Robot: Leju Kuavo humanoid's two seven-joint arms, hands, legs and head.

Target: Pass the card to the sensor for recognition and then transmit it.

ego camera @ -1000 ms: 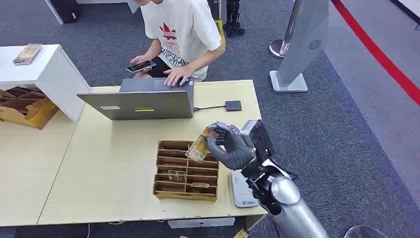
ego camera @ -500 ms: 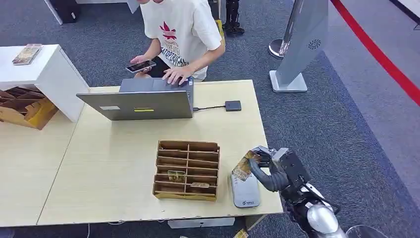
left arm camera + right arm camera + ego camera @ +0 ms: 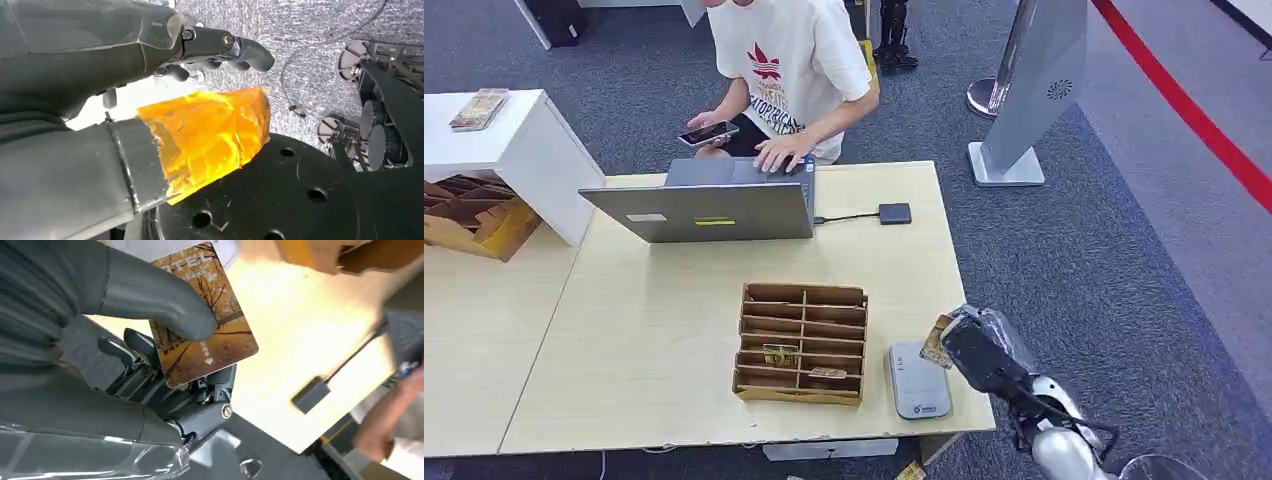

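Observation:
A card printed with autumn trees is pinched between the thumb and fingers of my right hand. The hand hovers at the table's right front edge, just to the right of the flat grey sensor. In the right wrist view the thumb presses on the card from above, with the darker fingers beneath it. My left hand hangs over the carpet with its fingers spread from an orange-wrapped thumb, holding nothing.
A wooden slotted organizer with a few cards stands left of the sensor. Behind it are a laptop and a cabled dongle. A person sits at the far side holding a phone. A grey kiosk stand is at the back right.
My right hand carried the card from above the organizer toward the front right, passed over the sensor, and now sits lower by the table's right edge.

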